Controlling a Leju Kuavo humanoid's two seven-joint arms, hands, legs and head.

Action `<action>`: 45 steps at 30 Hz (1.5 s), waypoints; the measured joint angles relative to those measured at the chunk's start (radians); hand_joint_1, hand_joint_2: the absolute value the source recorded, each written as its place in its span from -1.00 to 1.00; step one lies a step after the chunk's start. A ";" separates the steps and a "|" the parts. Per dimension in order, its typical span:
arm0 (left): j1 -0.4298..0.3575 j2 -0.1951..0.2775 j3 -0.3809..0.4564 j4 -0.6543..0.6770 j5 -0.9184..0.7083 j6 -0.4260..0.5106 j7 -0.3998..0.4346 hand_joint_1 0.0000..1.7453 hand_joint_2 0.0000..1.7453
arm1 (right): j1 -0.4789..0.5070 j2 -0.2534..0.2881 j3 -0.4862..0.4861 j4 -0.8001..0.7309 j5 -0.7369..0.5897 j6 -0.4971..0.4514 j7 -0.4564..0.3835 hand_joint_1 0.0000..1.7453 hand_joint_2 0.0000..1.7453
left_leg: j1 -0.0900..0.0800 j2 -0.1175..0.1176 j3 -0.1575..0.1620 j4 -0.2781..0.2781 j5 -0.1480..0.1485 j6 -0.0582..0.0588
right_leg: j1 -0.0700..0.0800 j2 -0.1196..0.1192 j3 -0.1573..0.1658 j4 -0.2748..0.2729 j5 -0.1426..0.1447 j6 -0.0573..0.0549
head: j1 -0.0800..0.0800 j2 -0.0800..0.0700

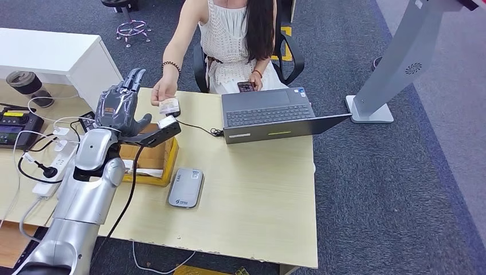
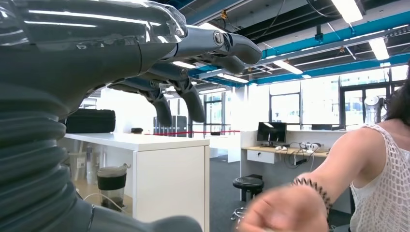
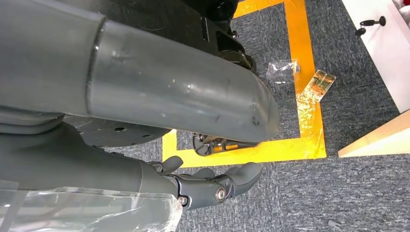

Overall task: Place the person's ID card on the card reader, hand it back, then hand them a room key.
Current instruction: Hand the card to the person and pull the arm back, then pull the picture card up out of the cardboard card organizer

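Observation:
Across the table a seated person point(image 1: 232, 34) holds out a small white ID card point(image 1: 169, 106) in one hand point(image 1: 162, 91). My left hand point(image 1: 118, 104) is raised just left of that card, fingers apart and palm bare, a short gap from it. In the left wrist view the left hand's fingers point(image 2: 193, 63) stretch out over the person's blurred hand point(image 2: 285, 212). The grey card reader point(image 1: 185, 187) lies flat on the wooden table point(image 1: 252, 189), nearer me than the card. My right hand point(image 3: 212, 186) hangs beside my body over the carpet, fingers loosely extended, holding nothing.
A cardboard box point(image 1: 150, 157) sits under my left forearm. An open laptop point(image 1: 269, 114) stands at the table's far right, its cable running toward the card. A power strip point(image 1: 54, 166), cables and a black device point(image 1: 17, 126) lie at the left. A grey stand point(image 1: 395, 63) rises on the right.

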 joint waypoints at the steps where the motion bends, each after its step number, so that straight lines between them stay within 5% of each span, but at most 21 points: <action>1: 0.000 0.000 0.000 0.000 0.000 0.000 0.000 -1.00 1.00 | 0.000 0.000 0.000 0.000 0.000 0.000 0.000 -1.00 -1.00 | 0.000 0.000 0.000 0.000 0.000 0.000 | 0.000 0.000 0.000 0.000 0.000 0.000 | 0.000 0.000; 14: 0.080 -0.011 0.000 -0.064 0.064 0.029 -0.030 -1.00 1.00 | 0.002 0.000 -0.001 0.000 -0.021 -0.011 0.003 -1.00 -1.00 | 0.000 0.000 0.000 0.000 0.000 0.000 | 0.000 0.001 0.000 0.000 0.000 0.000 | 0.000 0.000; 20: 0.299 -0.031 -0.013 -0.262 0.075 0.060 -0.051 -1.00 1.00 | 0.013 0.000 -0.023 0.000 -0.069 -0.017 -0.029 -1.00 -1.00 | 0.000 0.002 0.000 0.000 -0.002 0.000 | 0.000 0.003 -0.001 -0.001 -0.001 0.000 | 0.000 0.000; 28: 0.535 -0.004 -0.036 -0.377 0.068 -0.045 -0.030 -1.00 1.00 | 0.021 -0.006 -0.060 -0.002 -0.086 0.011 -0.049 -1.00 -1.00 | 0.000 0.002 0.000 0.000 -0.003 0.000 | 0.000 0.002 -0.002 -0.001 -0.002 -0.001 | 0.000 0.000; 45: 0.547 0.028 -0.032 -0.369 0.106 -0.114 0.032 -1.00 1.00 | 0.035 -0.022 -0.075 -0.002 -0.050 0.002 -0.049 -1.00 -1.00 | 0.000 0.002 0.000 0.000 -0.003 0.000 | 0.000 0.002 -0.001 -0.001 -0.002 -0.001 | 0.000 0.000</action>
